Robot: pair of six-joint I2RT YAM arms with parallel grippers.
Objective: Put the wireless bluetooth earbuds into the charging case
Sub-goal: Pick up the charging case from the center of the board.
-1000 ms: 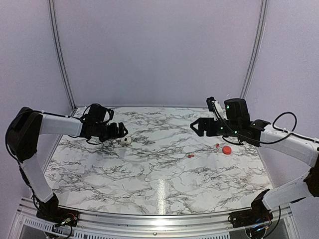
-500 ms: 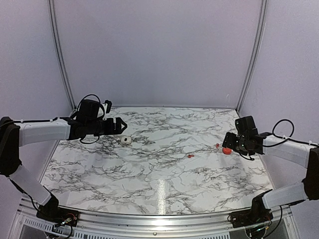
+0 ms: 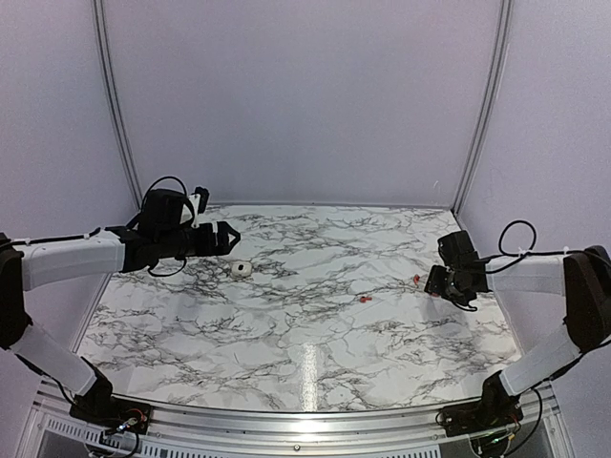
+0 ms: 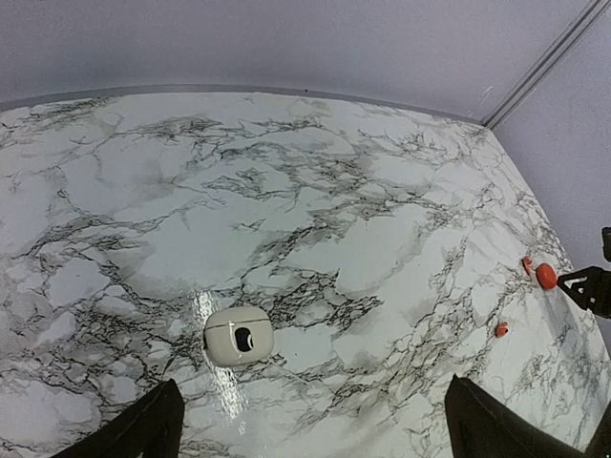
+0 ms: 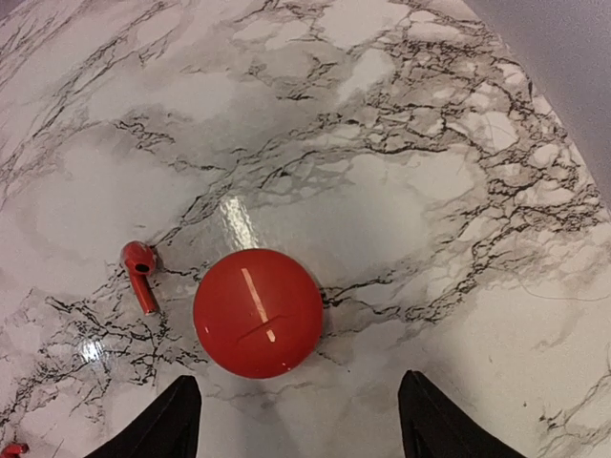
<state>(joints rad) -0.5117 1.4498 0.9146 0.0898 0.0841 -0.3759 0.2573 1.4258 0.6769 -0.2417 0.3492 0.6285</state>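
The red round charging case [image 5: 258, 312] lies shut on the marble table, just ahead of my right gripper [image 5: 298, 420], which is open with nothing between its fingers. One red earbud [image 5: 140, 274] lies close to the case's left side, apart from it. A second red earbud [image 3: 365, 299] lies further toward the table's middle. In the top view my right gripper [image 3: 439, 283] hangs low over the case. My left gripper [image 4: 315, 434] is open and empty, hovering above and behind a white case [image 4: 238, 335].
The white case [image 3: 241, 269] sits shut at the back left of the marble table [image 3: 305, 343]. Purple walls and metal frame posts enclose the table on three sides. The right wall stands close behind the right arm.
My right arm has swung right and dropped low over the red case, its jaws narrowing somewhat. My left arm has risen, away from the white case.
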